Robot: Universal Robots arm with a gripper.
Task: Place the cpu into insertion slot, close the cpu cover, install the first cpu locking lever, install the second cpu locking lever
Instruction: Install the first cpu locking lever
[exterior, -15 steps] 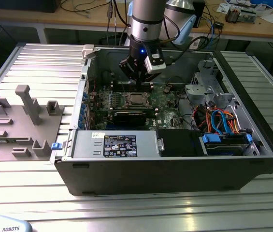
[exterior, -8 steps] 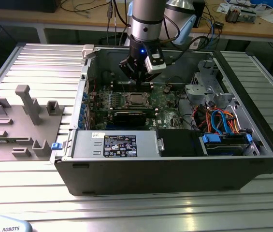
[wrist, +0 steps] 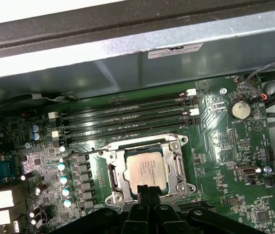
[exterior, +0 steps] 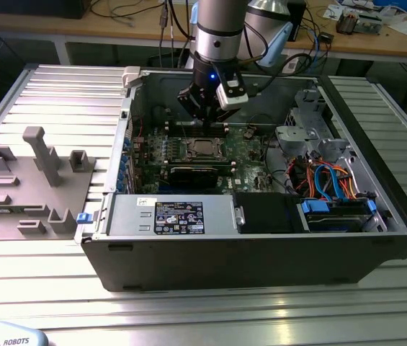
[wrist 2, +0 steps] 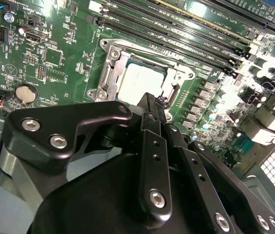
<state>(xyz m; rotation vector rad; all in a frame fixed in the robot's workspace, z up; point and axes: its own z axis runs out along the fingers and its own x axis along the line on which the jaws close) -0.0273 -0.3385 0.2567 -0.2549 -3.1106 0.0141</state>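
The cpu (exterior: 204, 148) (wrist 2: 139, 80) (wrist: 147, 168), a silvery-grey square chip, lies flat in the middle of the green motherboard. The cpu cover (wrist 2: 109, 68) (wrist: 116, 175) is down around it, and the chip's top shows through its square opening. Chip and cover hide the insertion slot. A thin metal lever rod (wrist: 132, 145) runs along one side of the cover. My black gripper (exterior: 212, 128) (wrist 2: 155, 102) (wrist: 147, 189) hangs just over one edge of the socket. Its fingers are shut together, tips at the cover's rim, with nothing visible between them.
The open computer case (exterior: 261, 252) walls in the board on all sides. Long memory slots (wrist: 127, 117) lie beside the socket. A power-supply box (exterior: 178, 216) and a drive bay with blue and orange cables (exterior: 333, 184) fill the near side. A grey fixture (exterior: 30, 180) stands outside, at the exterior view's left.
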